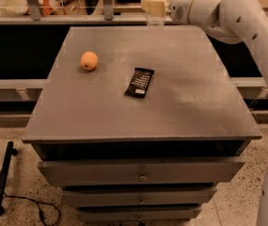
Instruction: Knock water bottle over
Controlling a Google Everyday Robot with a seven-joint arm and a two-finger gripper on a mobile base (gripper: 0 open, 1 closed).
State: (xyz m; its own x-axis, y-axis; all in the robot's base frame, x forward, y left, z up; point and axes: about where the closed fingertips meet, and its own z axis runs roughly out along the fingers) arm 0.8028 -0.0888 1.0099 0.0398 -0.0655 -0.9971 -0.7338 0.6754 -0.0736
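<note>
The water bottle is held upright at the top middle of the frame, above the far edge of the desk. Its top is cut off by the frame. I cannot tell what is inside it. The gripper reaches in from the upper right, and its jaws are clamped round the bottle's middle. The right half of the desk has lots of room. One orange fruit sits at the upper left. One black snack bar lies near the middle, well apart from it. Three drawers below are closed.
</note>
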